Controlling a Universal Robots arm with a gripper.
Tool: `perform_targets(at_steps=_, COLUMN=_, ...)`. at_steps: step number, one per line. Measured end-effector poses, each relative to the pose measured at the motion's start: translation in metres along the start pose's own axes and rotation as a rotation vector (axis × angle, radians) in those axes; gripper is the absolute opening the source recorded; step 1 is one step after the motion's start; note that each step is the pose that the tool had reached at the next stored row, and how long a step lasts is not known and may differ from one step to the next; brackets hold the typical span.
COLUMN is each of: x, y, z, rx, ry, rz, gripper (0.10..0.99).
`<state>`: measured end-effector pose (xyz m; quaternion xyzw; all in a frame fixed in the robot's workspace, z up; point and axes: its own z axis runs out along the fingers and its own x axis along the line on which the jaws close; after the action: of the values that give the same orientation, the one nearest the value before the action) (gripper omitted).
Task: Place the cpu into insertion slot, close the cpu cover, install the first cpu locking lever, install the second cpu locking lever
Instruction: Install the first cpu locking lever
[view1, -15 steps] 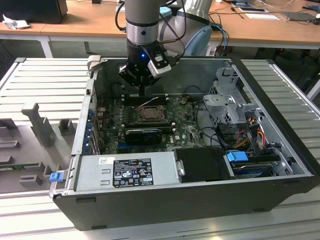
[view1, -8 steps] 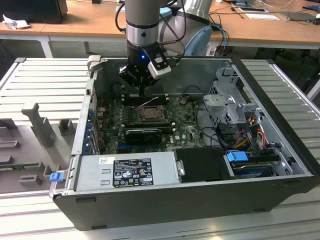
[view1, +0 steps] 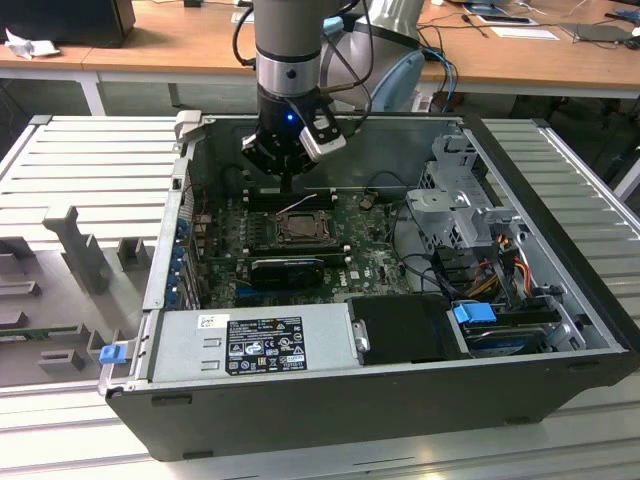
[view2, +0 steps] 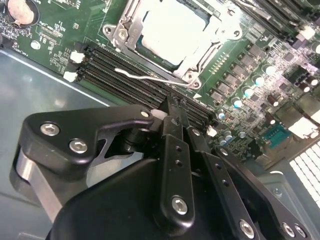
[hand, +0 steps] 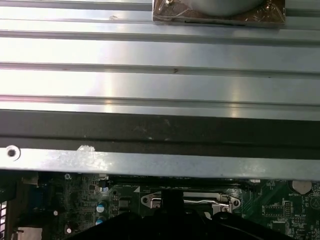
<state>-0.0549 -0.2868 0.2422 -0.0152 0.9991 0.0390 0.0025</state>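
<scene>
one open computer case (view1: 400, 350) lies on your ribbed metal bench (view1: 90, 160). inside it, the green motherboard (view1: 370, 262) carries the insertion slot (view2: 172, 37), with the cpu (view2: 172, 27) seated in it and the cpu cover (view2: 212, 50) down around it. treat the cpu as light, stiff and fragile; take it only by its edges. one thin locking lever (view2: 150, 76) stands loose beside the slot. your gripper (view2: 175, 112) hangs just above the memory slots beside the insertion slot, fingers together, holding nothing.

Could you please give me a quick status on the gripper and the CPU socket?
Gripper shut, empty, above memory slots beside the insertion slot. CPU seated, cpu cover down. One lever unlatched.
</scene>
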Motion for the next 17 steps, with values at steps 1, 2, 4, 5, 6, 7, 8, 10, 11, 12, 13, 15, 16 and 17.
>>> perform_targets(at_steps=1, x=-0.0014, y=-0.0001, z=0.001, rx=0.0, ry=0.0001, rz=-0.001, gripper=0.106)
perform_targets(at_steps=2, x=-0.0054, y=-0.0004, z=0.0034, rx=0.0, ry=0.0003, rz=-0.003, gripper=0.106)
perform_targets(at_steps=4, x=-0.0113, y=-0.0009, z=0.0083, rx=0.0, ry=0.0006, rz=-0.008, gripper=0.106)
perform_targets(at_steps=5, x=-0.0124, y=-0.0008, z=0.0099, rx=0.0, ry=0.001, rz=-0.012, gripper=0.106)
perform_targets(at_steps=6, x=-0.0127, y=-0.0009, z=0.0111, rx=0.0, ry=0.0026, rz=-0.033, gripper=0.106)
perform_targets(at_steps=7, x=-0.013, y=-0.0009, z=0.0115, rx=-0.001, ry=0.0035, rz=-0.044, gripper=0.106)
perform_targets(at_steps=8, x=-0.0134, y=-0.0009, z=0.0119, rx=-0.001, ry=0.0041, rz=-0.052, gripper=0.106)
perform_targets(at_steps=10, x=-0.0145, y=-0.0001, z=0.0126, rx=-0.001, ry=0.0044, rz=-0.055, gripper=0.106)
perform_targets(at_steps=11, x=-0.0147, y=0.0004, z=0.0133, rx=-0.002, ry=0.0042, rz=-0.055, gripper=0.106)
perform_targets(at_steps=12, x=-0.0151, y=0.0006, z=0.014, rx=-0.005, ry=0.0039, rz=-0.055, gripper=0.106)
perform_targets(at_steps=13, x=-0.0158, y=0.0005, z=0.0146, rx=-0.007, ry=0.004, rz=-0.055, gripper=0.106)
perform_targets(at_steps=15, x=-0.0177, y=0.0004, z=0.0158, rx=-0.011, ry=0.0037, rz=-0.055, gripper=0.106)
perform_targets(at_steps=16, x=-0.0194, y=0.0003, z=0.0167, rx=-0.014, ry=0.0038, rz=-0.055, gripper=0.106)
perform_targets(at_steps=17, x=-0.0218, y=0.0001, z=0.0179, rx=-0.016, ry=0.0038, rz=-0.055, gripper=0.106)
